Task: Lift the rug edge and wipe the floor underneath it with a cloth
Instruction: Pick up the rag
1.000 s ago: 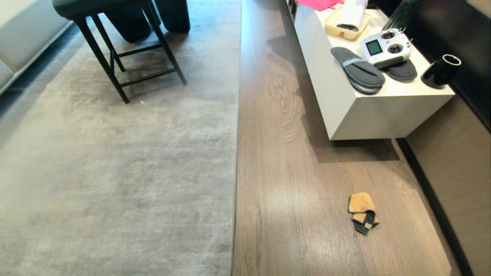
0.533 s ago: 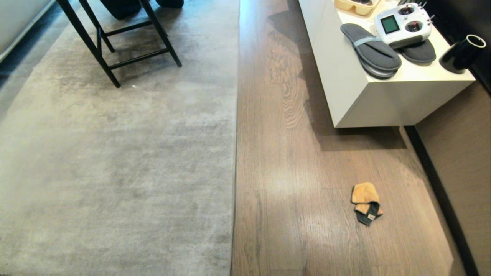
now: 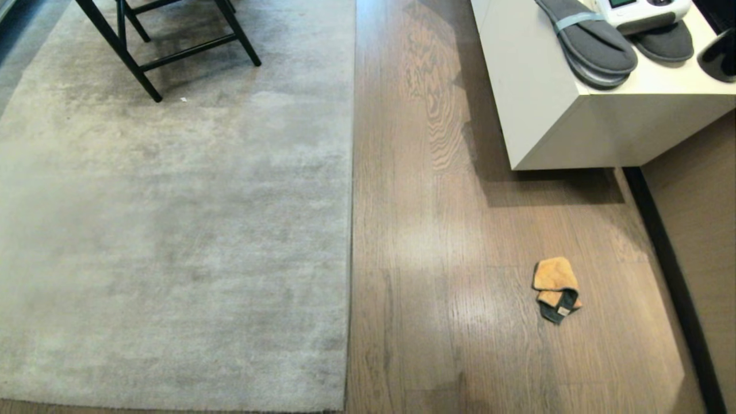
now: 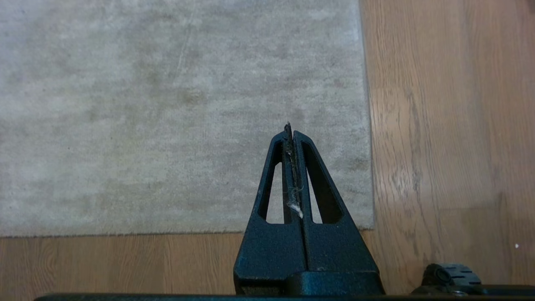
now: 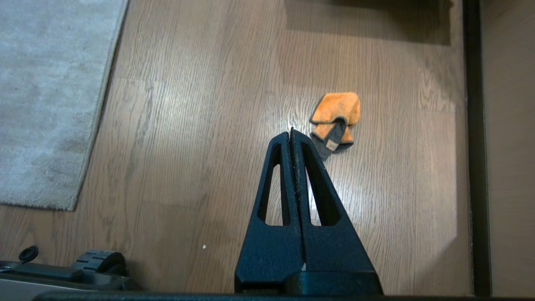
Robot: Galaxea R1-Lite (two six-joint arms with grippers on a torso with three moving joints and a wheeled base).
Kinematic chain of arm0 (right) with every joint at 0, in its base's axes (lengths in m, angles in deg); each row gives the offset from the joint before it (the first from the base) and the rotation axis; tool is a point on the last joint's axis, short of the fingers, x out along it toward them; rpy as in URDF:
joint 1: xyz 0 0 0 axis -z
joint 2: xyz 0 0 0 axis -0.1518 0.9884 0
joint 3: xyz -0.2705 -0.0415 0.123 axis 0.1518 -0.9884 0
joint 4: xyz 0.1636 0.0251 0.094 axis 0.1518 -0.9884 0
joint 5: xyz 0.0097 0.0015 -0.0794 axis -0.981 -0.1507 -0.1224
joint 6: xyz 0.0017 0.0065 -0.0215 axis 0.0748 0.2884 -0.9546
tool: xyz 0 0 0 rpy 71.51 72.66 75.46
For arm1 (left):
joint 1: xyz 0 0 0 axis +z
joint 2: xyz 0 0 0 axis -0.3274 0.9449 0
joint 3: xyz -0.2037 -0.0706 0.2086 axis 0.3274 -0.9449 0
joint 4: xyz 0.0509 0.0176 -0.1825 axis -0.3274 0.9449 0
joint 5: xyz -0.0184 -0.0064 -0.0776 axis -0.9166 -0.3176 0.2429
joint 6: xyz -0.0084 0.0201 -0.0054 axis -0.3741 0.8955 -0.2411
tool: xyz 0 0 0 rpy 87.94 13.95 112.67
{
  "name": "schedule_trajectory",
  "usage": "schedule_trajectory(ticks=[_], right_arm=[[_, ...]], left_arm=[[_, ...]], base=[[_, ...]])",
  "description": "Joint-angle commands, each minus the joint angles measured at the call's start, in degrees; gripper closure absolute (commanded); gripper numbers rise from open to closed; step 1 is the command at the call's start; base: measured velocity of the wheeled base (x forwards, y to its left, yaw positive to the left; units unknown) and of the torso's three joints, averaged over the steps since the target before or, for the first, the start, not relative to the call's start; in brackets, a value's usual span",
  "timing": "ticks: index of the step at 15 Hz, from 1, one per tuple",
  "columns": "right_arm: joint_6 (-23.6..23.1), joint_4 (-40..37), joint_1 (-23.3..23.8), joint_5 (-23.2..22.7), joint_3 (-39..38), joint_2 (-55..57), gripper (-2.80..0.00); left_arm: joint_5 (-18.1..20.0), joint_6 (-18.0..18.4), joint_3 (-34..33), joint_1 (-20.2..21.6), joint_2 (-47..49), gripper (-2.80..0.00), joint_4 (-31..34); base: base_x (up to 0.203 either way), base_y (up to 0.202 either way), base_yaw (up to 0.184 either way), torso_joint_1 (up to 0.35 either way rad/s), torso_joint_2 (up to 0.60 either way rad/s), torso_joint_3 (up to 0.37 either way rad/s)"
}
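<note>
From the head camera I see the rug edge (image 3: 352, 201) running straight up the frame, lying flat on the floor (image 3: 425, 230), with its near corner at the bottom of the view. The cloth (image 3: 556, 289) lies crumpled on the bare planks well to the right of the rug, near the dark skirting strip (image 3: 670, 270). Neither arm shows in the head view. My left wrist camera shows the left hand (image 4: 289, 127) with its fingers pressed together and holding nothing, hanging above the rug's corner. My right wrist camera shows the right hand (image 5: 291, 131) likewise pressed together and empty, above the planks with the cloth just beyond its tip. At upper right stands a white worktop (image 3: 546, 103) carrying grey slippers (image 3: 592, 43); black chair legs (image 3: 138, 57) stand on the rug at upper left.
</note>
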Motion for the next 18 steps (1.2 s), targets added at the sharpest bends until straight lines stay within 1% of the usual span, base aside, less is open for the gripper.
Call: schedule_trajectory(ticks=[1, 18], right_arm=[[-0.07, -0.02, -0.02, -0.08, 0.0, 0.07, 0.0], [-0.07, -0.02, -0.02, 0.01, 0.0, 0.07, 0.0]], left_arm=[[0.0, -0.02, -0.03, -0.01, 0.0, 0.0, 0.01], [0.0, -0.02, 0.04, -0.01, 0.0, 0.0, 0.08]], base=[[0.0, 0.0, 0.0, 0.004, 0.01, -0.201], [0.0, 0.0, 0.0, 0.002, 0.0, -0.198]])
